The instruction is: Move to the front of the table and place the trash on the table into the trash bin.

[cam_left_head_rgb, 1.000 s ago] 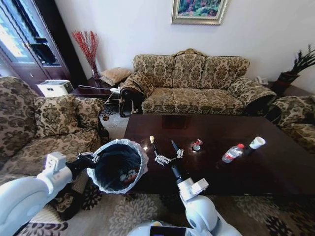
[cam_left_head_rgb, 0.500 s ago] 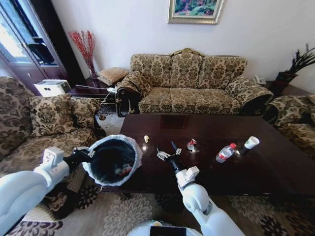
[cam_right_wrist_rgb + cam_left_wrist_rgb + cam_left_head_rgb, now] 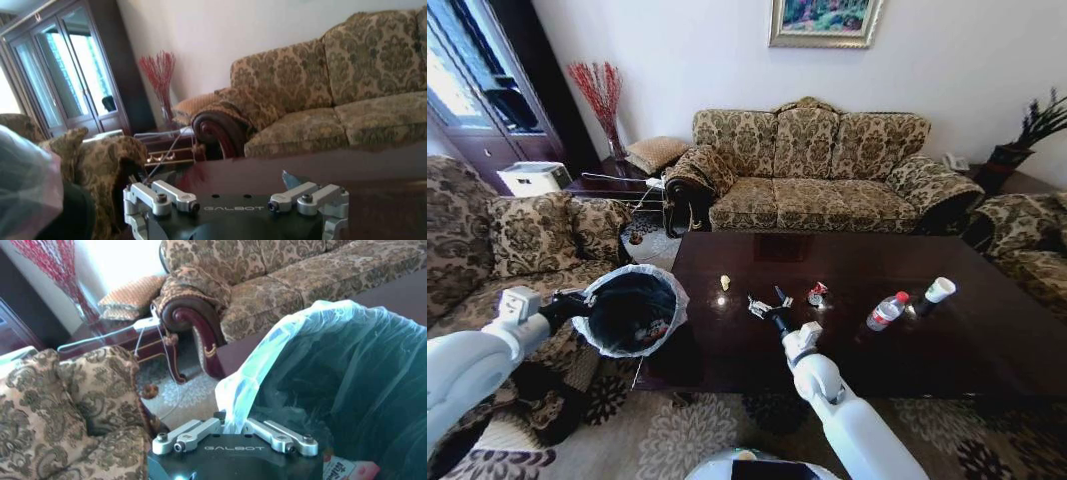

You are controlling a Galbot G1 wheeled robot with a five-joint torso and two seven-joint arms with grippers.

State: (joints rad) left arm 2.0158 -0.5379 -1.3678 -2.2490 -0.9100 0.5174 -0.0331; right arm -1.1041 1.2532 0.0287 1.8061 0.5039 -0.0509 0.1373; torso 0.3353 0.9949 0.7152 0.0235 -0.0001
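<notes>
Four scraps of trash (image 3: 818,294) dot the glossy table (image 3: 987,340) between patterned sofas (image 3: 812,170).

Low dark reddish-brown table (image 3: 947,350) before me, with the litter lying on its glossy top.

Nearest my left side lies a small yellowish scrap (image 3: 724,283); towards the middle, a red-white crushed wrapper (image 3: 817,294). Further to my right a clear bottle (image 3: 886,312) with a red cap stands upright, and just beyond it a white paper cup (image 3: 938,290) stands tilted.
</notes>
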